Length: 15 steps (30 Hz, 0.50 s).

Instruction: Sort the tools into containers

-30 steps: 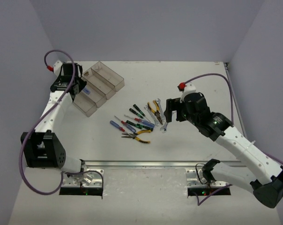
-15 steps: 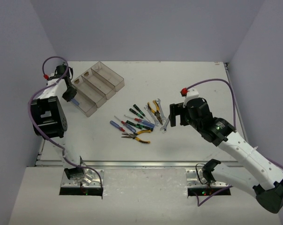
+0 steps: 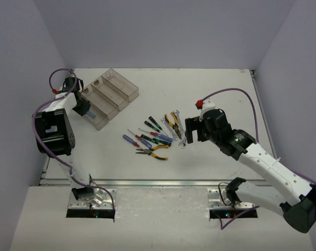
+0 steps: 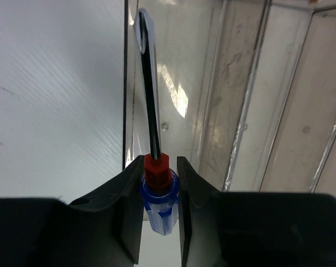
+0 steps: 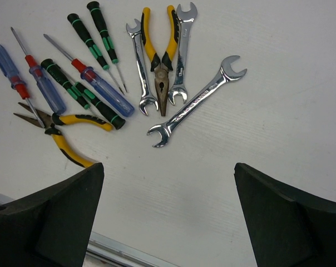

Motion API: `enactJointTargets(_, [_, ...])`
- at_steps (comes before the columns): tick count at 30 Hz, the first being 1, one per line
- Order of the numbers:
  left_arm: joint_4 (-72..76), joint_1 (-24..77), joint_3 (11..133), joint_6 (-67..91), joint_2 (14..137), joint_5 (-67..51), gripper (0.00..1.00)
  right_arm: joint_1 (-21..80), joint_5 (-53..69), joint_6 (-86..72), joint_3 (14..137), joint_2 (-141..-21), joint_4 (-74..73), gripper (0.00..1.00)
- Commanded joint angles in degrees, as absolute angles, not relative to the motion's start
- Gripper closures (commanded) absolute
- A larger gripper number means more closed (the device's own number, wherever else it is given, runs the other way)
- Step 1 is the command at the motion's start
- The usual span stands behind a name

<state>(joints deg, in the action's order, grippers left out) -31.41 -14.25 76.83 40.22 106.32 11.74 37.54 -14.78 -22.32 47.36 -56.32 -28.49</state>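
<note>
Pincer on left arm (image 4: 158, 166) clamps blue screwdriver (image 4: 159, 214) over end bin (image 4: 184, 67).

We see shiny silver metal wrenches (image 5: 197, 103) on a smooth white surface (image 5: 290, 122) that does not shine. The bins (image 4: 290, 100) are clear, glossy plastic. The screwdriver (image 4: 152, 122) has a see-through blue plastic handle and a shiny rod.

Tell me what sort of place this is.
Probably a robotics lab test cell, not a real workshop: a white table boxed in by plain walls, with hand tools laid out near clear bins.
</note>
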Motion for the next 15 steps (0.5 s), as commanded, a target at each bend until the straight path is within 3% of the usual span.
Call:
enactJointTargets(1, [-25.8,-13.1,75.4,43.2,102.1,9.9,0.85,37.4,-14.3,-21.5,47.3,-57.1,-25.7,0.01])
enactJointTargets(3, [-26.0,-12.7,75.5,43.3,102.1,10.4,0.75,37.4,-14.1,-21.3,47.4,-57.7,-25.8,0.01])
enactJointTargets(5, [-25.9,-12.7,75.2,43.8,100.6,10.9,0.57,37.4,-14.1,-21.3,47.2,-58.0,-25.3,0.01])
enactJointTargets(7, [-25.6,-12.6,75.0,43.6,99.3,10.6,0.48,37.4,-14.1,-21.2,47.0,-58.4,-25.1,0.01])
enactJointTargets(11, [-25.6,-12.6,75.2,43.3,92.8,11.2,0.20,37.4,-13.8,-21.0,47.2,-60.9,-24.7,0.01])
enactJointTargets(13, [-25.8,-12.6,75.1,43.3,89.7,10.7,0.01,37.4,-13.4,-20.9,47.5,-62.7,-24.7,0.01])
enactJointTargets(15, [-26.3,-12.5,74.2,42.1,86.2,8.5,0.00,37.4,-11.4,-20.0,47.5,-64.4,-23.9,0.01])
